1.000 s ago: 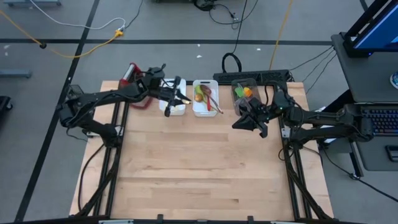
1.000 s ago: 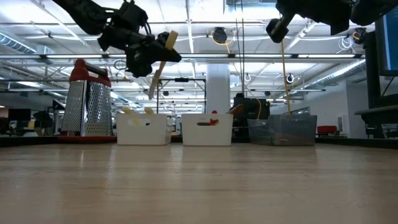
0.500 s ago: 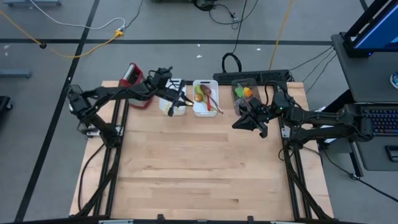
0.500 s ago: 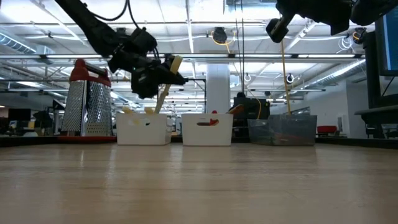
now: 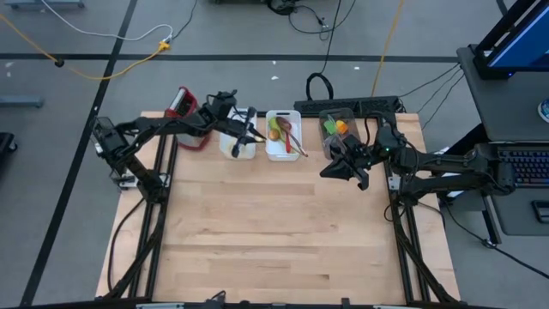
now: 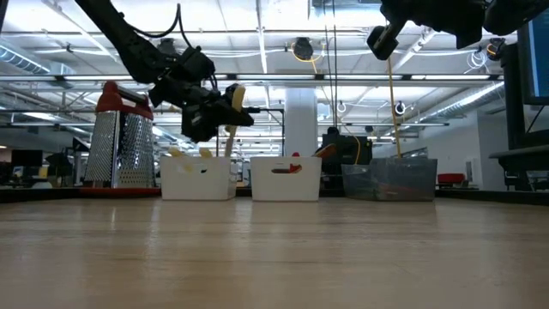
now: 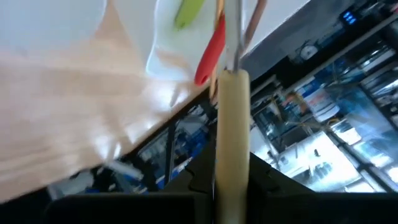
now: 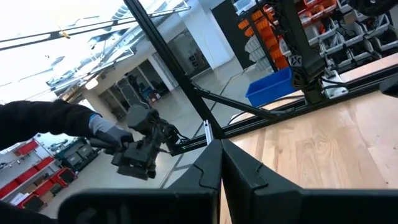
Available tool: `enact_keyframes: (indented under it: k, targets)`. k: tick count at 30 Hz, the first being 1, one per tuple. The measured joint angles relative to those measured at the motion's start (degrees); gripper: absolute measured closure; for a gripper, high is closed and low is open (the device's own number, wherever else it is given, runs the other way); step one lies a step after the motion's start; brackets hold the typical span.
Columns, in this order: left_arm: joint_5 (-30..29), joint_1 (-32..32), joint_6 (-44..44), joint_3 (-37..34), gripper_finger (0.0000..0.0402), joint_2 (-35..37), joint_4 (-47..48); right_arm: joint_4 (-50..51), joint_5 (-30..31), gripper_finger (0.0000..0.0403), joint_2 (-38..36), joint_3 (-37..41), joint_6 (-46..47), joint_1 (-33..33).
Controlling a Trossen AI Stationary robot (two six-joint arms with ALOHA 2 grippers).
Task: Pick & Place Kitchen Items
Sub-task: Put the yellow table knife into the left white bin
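Cream-handled knife (image 7: 231, 134) is pinched in the left gripper (image 5: 238, 133), jaws pressed on the handle w/ the metal blade sticking out ahead of the fingertips. I see that gripper over the left white tray (image 5: 241, 148) at the far edge of the tabletop; in the low view the knife (image 6: 232, 116) hangs blade-down, slightly tilted, tip about at the tray's rim (image 6: 198, 178); can't tell if it touches anything inside. Left arm reaches from the tabletop's left edge across toward the far side, wrist angled down, passing just in front of the red-topped grater (image 5: 181, 102) near the far left corner. Middle white tray (image 5: 283, 146) sits just beside the first, holding green, red & wooden utensils (image 5: 284, 131); left wrist view shows a green piece (image 7: 188, 12) and a red piece (image 7: 210, 53) in it beyond the knife. Grey tray (image 5: 335, 137) sits next along the far edge w/ green and orange utensils (image 5: 335, 126). Right gripper (image 5: 336, 170) hovers just in front of the grey tray, near the far right part of the tabletop, jaws pressed together w/ nothing between them, arm stretched in from the right edge and held high above the surface.
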State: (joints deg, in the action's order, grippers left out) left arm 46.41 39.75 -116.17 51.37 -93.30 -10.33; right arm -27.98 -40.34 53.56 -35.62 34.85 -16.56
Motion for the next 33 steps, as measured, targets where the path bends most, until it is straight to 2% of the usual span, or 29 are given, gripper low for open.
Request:
enact_keyframes:
  k: [4,18,33]
  targets:
    - [-2.5,1.2,2.5,0.0,0.0358,0.0,0.2,0.0,0.0,0.0403,0.0,0.0,0.0,0.0]
    - [-2.5,2.8,11.2,0.0,0.0355,0.0,0.2,0.0,1.3,0.0403,0.0,0.0,0.5,0.0]
    - [-6.0,2.9,13.4,0.0,0.0354,0.0,3.4,0.0,1.3,0.0403,0.0,0.0,2.0,0.0]
